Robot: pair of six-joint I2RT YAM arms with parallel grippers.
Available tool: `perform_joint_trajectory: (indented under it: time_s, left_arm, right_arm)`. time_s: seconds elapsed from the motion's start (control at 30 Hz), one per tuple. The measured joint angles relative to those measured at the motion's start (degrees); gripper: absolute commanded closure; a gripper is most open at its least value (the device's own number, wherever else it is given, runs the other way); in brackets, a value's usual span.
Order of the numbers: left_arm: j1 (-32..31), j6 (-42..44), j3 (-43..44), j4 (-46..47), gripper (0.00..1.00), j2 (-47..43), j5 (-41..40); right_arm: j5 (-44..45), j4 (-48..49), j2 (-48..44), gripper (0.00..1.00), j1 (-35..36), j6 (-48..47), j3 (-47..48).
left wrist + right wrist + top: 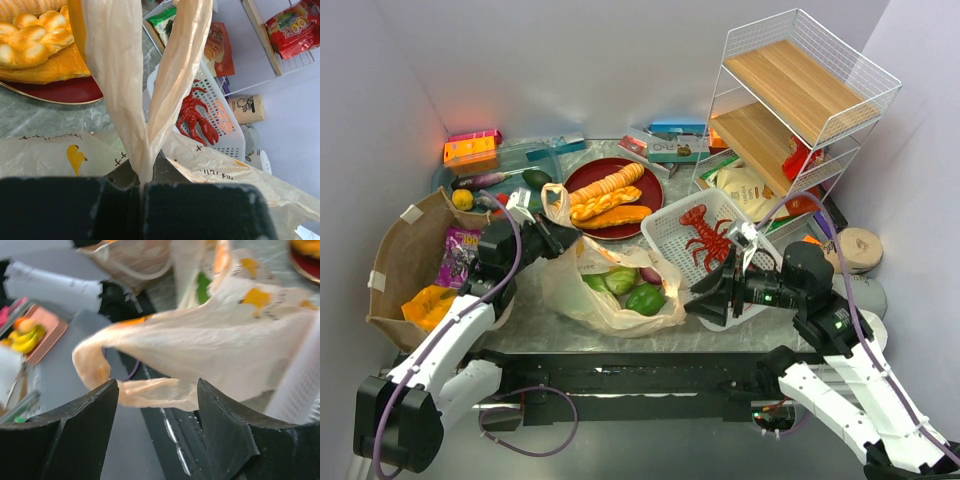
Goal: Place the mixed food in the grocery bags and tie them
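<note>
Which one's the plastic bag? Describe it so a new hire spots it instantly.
From the white wire shelf rack on the right, go left past the white basket with the red lobster. The plastic bag slumps just beyond it, centre-front, green vegetables inside. Unlike the stiff brown paper bag far left, it is thin, translucent tan, orange-marked.

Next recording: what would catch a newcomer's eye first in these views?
The thin tan plastic bag of green vegetables sits mid-table, one handle pinched in the shut left gripper, its other handle just beyond the fingertips of the open right gripper. Just right of it, a red lobster lies in a white slotted basket.
</note>
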Motion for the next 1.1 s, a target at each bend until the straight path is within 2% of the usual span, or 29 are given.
perform_joint_trajectory:
  time_s: [0.13,0.2,0.23,0.27,0.33,0.6,0.77,0.9,1.1]
  left_arm:
    - [0.2,0.0,0.0,0.0,0.99,0.7,-0.1]
    - [0.3,0.0,0.0,0.0,0.99,1.0,-0.1]
    - [0.4,0.0,0.0,0.0,0.99,1.1,-0.1]
    - [0.5,0.0,0.0,0.0,0.99,1.2,-0.2]
    - [0.7,0.1,0.0,-0.2,0.99,1.2,-0.2]
    - [1.0,0.7,0.0,-0.2,0.99,1.4,-0.1]
    - [1.1,2.2,1.0,-1.1,0.99,3.7,0.1]
    - [1.3,3.7,3.0,-2.6,0.99,5.8,0.0]
    - [2.1,4.8,5.4,-3.0,0.99,9.8,0.3]
  right_arm:
    - [-4.2,2.2,-1.8,0.33,0.7,0.1,-3.0]
    - [-5.9,3.1,-2.4,0.30,0.8,-0.1,-3.2]
    - [-6.3,3.2,-2.6,0.25,0.9,-0.4,-3.3]
    - [-6.5,3.2,-3.0,0.07,0.9,-1.0,-3.3]
    - [-6.8,3.0,-3.8,0.01,0.9,-1.9,-3.3]
    - [-3.7,3.7,-6.3,0.00,1.0,-11.1,-3.3]
    - [0.0,8.1,-5.7,0.00,1.0,-20.0,-3.3]
    - [-1.2,14.9,-3.4,0.00,1.0,-24.0,-3.3]
    - [-7.6,23.2,3.8,0.01,1.2,-26.3,-2.0]
